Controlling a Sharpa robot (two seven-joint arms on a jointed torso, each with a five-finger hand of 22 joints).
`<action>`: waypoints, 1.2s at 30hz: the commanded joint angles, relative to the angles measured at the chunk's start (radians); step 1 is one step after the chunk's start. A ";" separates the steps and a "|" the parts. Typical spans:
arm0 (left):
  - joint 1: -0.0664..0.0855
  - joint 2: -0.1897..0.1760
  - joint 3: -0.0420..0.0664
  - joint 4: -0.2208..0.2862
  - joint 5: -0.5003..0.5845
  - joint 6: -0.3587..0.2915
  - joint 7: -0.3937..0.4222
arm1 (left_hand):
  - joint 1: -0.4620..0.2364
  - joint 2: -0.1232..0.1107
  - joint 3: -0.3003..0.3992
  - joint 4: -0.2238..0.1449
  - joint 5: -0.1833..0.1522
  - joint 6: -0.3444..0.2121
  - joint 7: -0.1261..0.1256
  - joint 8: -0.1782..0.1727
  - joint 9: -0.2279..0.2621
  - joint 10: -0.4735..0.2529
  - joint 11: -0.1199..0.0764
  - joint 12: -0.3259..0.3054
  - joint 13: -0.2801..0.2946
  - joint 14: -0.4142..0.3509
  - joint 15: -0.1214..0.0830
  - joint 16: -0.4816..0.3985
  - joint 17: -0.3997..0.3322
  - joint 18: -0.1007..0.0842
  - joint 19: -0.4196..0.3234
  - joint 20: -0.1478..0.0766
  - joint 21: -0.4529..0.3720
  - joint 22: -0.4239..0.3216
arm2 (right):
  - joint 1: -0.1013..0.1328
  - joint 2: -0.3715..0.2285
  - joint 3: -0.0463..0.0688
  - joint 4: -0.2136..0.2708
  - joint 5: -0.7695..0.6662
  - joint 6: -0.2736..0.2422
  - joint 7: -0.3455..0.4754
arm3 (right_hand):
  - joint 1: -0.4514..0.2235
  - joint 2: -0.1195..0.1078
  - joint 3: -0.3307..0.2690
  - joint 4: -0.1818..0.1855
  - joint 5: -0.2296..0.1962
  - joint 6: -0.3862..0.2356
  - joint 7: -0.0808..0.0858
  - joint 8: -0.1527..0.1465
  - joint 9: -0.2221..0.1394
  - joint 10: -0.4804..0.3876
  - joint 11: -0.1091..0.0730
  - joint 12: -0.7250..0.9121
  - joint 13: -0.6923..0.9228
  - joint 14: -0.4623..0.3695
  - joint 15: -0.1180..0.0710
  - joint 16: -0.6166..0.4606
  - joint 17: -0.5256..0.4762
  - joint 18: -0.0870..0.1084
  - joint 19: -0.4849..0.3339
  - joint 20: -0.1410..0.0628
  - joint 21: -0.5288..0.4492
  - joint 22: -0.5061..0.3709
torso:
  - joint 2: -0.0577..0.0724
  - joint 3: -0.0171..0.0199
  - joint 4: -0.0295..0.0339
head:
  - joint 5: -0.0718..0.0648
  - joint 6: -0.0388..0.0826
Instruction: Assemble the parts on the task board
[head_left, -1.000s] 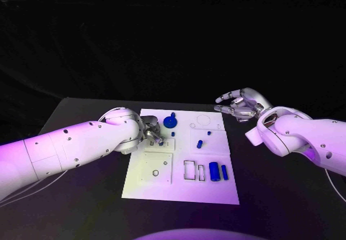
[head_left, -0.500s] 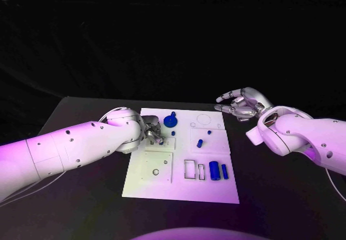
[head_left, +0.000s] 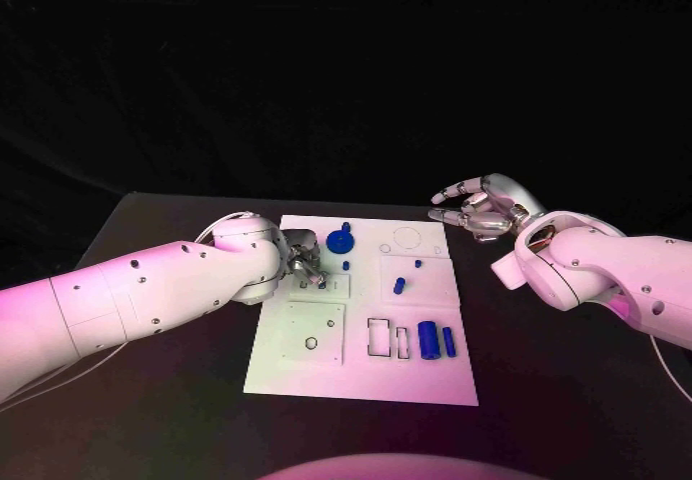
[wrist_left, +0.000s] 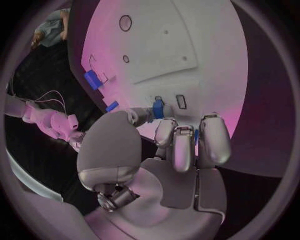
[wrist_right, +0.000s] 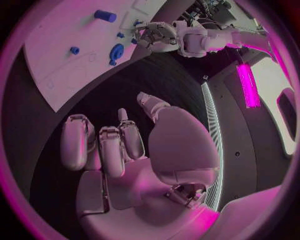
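Pinching upright blue part (wrist_left: 158, 108): left hand (head_left: 302, 258).

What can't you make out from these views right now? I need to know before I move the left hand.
- Head view: left hand fingertips over the task board, in plain view.
- Left wrist view: whether the fingers pinch the small blue part or only touch it.
- Right hand: open, off the board.

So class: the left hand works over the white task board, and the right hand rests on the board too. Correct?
Not quite. The left hand is over the task board, but the head view shows the right hand raised beyond the board's far right corner, holding nothing.
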 joint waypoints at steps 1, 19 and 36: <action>-0.004 -0.002 -0.003 -0.001 0.002 0.048 -0.003 | -0.010 -0.001 0.147 -0.156 -0.004 0.038 -0.034 0.005 0.001 0.007 0.001 0.002 -0.004 0.098 -0.008 0.007 0.240 -0.017 0.003 -0.001 0.007 0.001 | -0.001 -0.001 0.000 0.000 -0.003 0.016 0.005 | -0.002 0.004 -0.001 0.005 0.004 0.009 0.001 0.004 0.001 -0.006 -0.002 -0.007 0.051 0.062 0.003 -0.007 0.095 0.010 -0.005 0.000 -0.004 0.027 | 0.000 0.0005 0.0002 | -0.001 -0.001; -0.004 -0.001 -0.003 -0.001 0.040 0.072 -0.003 | -0.015 0.003 0.143 -0.153 -0.005 0.043 -0.036 0.006 0.001 0.008 -0.001 0.002 -0.004 0.099 -0.009 0.009 0.245 -0.017 0.004 -0.002 0.007 0.002 | -0.002 0.000 0.000 -0.002 -0.003 0.015 0.005 | -0.002 0.004 -0.001 0.005 0.004 0.009 0.001 0.004 0.001 -0.006 -0.002 -0.007 0.051 0.062 0.003 -0.007 0.095 0.010 -0.005 0.000 -0.004 0.027 | -0.001 0.0009 0.0008 | 0.001 -0.005; -0.004 0.006 -0.003 -0.014 0.058 0.086 -0.005 | -0.053 0.021 0.094 -0.116 -0.013 0.056 -0.042 0.003 -0.001 0.011 -0.005 -0.002 -0.010 0.099 -0.013 0.009 0.247 -0.018 0.006 -0.006 0.007 0.004 | -0.003 0.000 0.000 -0.002 -0.003 0.014 0.005 | -0.005 0.005 -0.004 0.009 0.005 0.010 0.000 0.006 0.002 -0.007 -0.002 -0.008 0.049 0.062 0.002 -0.008 0.092 0.011 -0.006 -0.001 -0.007 0.025 | -0.001 0.0012 0.0007 | 0.003 -0.004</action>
